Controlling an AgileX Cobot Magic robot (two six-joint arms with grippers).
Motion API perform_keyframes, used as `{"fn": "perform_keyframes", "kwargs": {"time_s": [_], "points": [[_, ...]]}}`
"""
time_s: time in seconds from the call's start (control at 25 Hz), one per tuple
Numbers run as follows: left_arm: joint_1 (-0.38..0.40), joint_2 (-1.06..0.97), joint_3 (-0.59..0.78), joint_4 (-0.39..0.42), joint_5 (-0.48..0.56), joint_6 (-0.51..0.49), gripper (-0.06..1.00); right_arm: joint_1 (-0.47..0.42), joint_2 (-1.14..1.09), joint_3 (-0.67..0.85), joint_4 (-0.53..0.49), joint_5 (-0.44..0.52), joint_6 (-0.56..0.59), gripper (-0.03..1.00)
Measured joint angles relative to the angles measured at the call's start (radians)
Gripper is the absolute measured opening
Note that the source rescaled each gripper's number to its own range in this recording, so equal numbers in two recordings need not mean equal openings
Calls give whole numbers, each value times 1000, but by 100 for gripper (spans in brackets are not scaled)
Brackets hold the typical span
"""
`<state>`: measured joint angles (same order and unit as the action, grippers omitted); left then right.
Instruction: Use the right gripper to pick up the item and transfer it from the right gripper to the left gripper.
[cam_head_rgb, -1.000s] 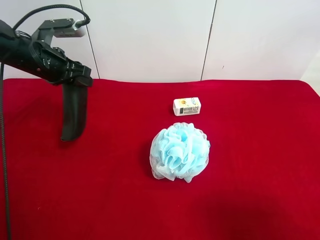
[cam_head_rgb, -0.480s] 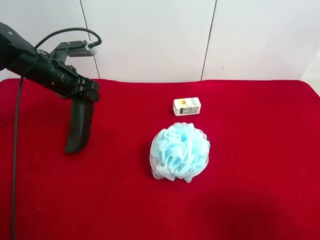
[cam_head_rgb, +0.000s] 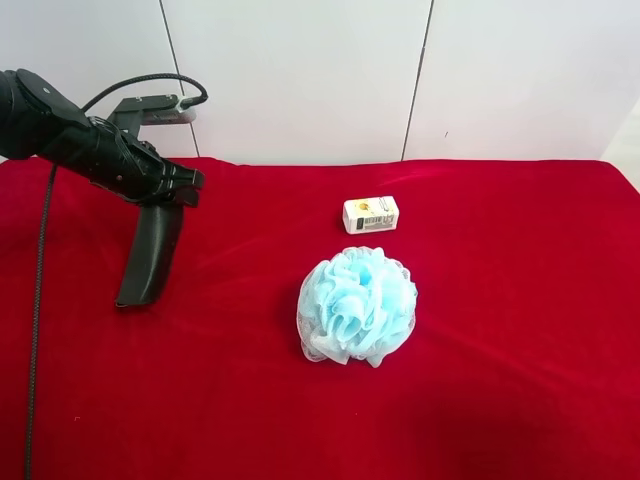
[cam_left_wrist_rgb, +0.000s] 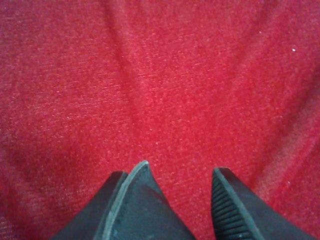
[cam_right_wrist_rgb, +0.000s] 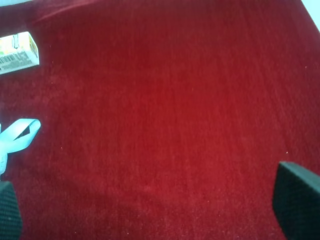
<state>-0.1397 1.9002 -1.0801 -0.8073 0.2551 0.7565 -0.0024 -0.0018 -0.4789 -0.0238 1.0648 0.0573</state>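
Observation:
A light blue mesh bath puff (cam_head_rgb: 357, 305) lies on the red cloth (cam_head_rgb: 500, 300) near the middle. Only a loop of its ribbon (cam_right_wrist_rgb: 20, 132) shows at the edge of the right wrist view. A small white box (cam_head_rgb: 370, 214) lies just behind it and also shows in the right wrist view (cam_right_wrist_rgb: 17, 52). My right gripper (cam_right_wrist_rgb: 150, 200) is wide open and empty above bare cloth, off to the side of both. It is out of the exterior view. My left gripper (cam_left_wrist_rgb: 180, 167) points down at the cloth, with its fingers shut. It is the arm at the exterior high view's left (cam_head_rgb: 135, 295).
The red cloth covers the whole table and has wrinkles under the left gripper (cam_left_wrist_rgb: 130, 80). A white panelled wall (cam_head_rgb: 400, 70) stands behind the table. A black cable (cam_head_rgb: 40, 300) hangs from the arm at the exterior view's left.
The arm at the exterior view's left has moved right and lowered, and its gripper has swung a little lower. The puff and the box have hardly shifted.

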Motion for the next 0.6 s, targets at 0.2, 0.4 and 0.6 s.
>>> {"fn": "perform_keyframes", "kwargs": {"time_s": [0.2,0.4,0.6], "points": [[1,12,6,29,-28,15,35,0,0,0,0,0,0,100],[1,16,11,34,-57,19,82,0,0,0,0,0,0,100],[1,16,11,34,-82,19,90,0,0,0,0,0,0,100]]}}
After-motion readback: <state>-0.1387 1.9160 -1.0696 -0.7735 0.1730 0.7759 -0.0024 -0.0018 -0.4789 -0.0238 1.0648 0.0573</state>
